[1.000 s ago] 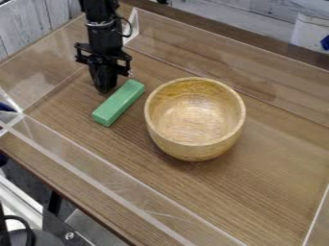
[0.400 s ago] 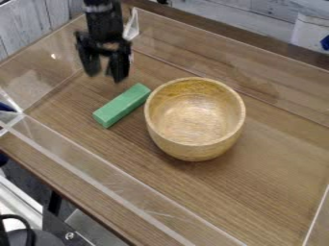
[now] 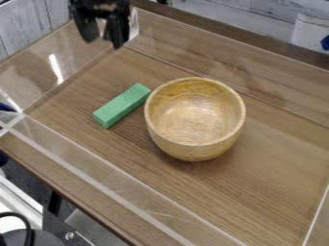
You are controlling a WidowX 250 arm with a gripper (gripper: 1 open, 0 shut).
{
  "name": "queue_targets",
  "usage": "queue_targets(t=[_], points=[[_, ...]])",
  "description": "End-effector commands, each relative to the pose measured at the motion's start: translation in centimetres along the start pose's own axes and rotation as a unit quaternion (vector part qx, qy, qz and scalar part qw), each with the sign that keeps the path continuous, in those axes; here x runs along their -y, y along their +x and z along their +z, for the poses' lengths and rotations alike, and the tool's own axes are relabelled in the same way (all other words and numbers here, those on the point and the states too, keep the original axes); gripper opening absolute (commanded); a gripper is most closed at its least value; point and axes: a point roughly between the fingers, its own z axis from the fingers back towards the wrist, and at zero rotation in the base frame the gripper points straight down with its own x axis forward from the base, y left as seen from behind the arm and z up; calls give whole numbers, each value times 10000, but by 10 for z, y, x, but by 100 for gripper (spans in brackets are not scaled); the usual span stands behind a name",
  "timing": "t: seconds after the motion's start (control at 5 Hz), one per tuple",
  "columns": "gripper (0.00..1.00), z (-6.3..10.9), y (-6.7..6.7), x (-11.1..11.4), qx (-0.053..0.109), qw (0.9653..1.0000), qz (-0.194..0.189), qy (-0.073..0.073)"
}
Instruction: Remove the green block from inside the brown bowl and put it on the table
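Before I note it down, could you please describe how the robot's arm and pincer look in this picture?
The pincer is black or very dark, with several slim, finger-like parts pointing down. It is blurred, so finer details and any markings cannot be told. The arm above it is out of the picture.

single view from above the tabletop, facing steeply down, apparently fairly near, edges cut off
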Motion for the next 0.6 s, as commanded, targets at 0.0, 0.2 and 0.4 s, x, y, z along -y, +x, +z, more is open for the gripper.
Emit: queue_targets(t=[0.0,0.2,0.4], points=[[100,16,3,-14,313,9991,167,223],[100,7,4,-21,212,9992,226,247],[100,-2,4,-35,121,9986,429,288]])
